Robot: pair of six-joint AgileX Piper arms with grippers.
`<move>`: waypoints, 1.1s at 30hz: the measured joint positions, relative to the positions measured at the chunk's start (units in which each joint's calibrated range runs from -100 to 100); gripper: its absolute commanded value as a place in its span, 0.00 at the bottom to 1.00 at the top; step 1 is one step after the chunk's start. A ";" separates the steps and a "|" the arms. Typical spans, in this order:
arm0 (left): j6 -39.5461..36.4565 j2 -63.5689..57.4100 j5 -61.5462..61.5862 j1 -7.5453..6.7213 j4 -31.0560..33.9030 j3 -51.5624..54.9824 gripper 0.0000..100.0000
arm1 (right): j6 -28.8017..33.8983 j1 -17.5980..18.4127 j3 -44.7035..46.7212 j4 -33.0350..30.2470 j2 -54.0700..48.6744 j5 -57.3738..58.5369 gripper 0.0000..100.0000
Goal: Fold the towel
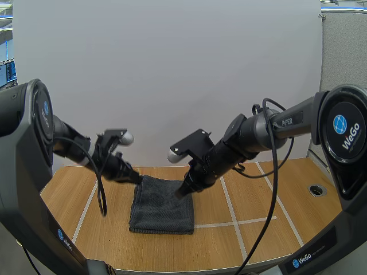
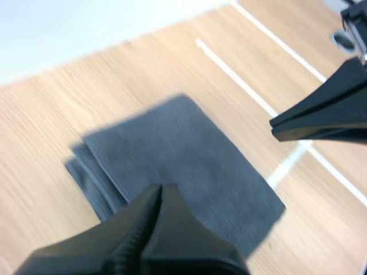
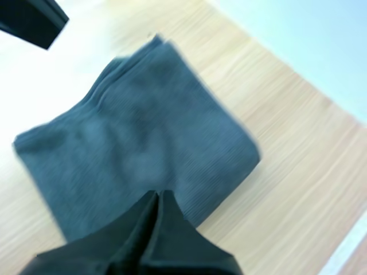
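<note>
The wooden bench (image 1: 258, 229), marked off with white tape lines (image 1: 229, 203), carries just one thing, and it lies about midway between my two arms, a sensible place since either side can reach it without stretching. That thing is the dark grey towel (image 1: 162, 206), lying flat as a compact rectangle with one short edge toward the far wall. In the left wrist view, several layers show stacked along one of its sides, so I judge that it is already doubled over more than once (the fold looks close to finished, if not finished). My left end effector (image 1: 137, 179) sits at the towel's far left corner, and its fingers lie pressed together as one dark wedge with nothing between them. My right end effector (image 1: 182, 192) is at the far right corner, likewise closed tight and empty. Both tips point down at the cloth from opposite sides, which I take as a stance for pressing or smoothing the far edge rather than for picking anything up. Neither tip actually touches the fabric. Gripping a corner for another fold would first call for parting the fingers.
</note>
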 measured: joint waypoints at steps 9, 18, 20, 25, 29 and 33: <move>-2.06 9.83 -0.82 -0.07 -4.02 -10.11 0.00 | 1.10 0.00 -10.42 0.87 10.89 -3.56 0.00; -2.31 19.00 -2.43 -3.59 -4.66 -13.43 0.00 | 1.19 0.00 -20.39 3.36 22.58 -6.24 0.00; -2.31 19.85 -2.88 -4.00 -4.76 -13.51 0.00 | 1.19 0.00 -20.75 3.45 23.40 -6.43 0.00; -2.31 22.69 -8.75 -4.58 -3.99 -13.58 0.00 | 1.19 -0.42 -21.51 3.79 27.64 -6.84 0.00; -2.31 24.02 -13.17 -4.58 -2.50 -13.68 0.00 | 1.07 -1.95 -21.79 3.79 31.14 -8.34 0.00; -2.31 26.05 -15.23 -4.58 -2.62 -13.84 0.00 | 0.49 -2.31 -21.79 4.19 32.84 -8.62 0.00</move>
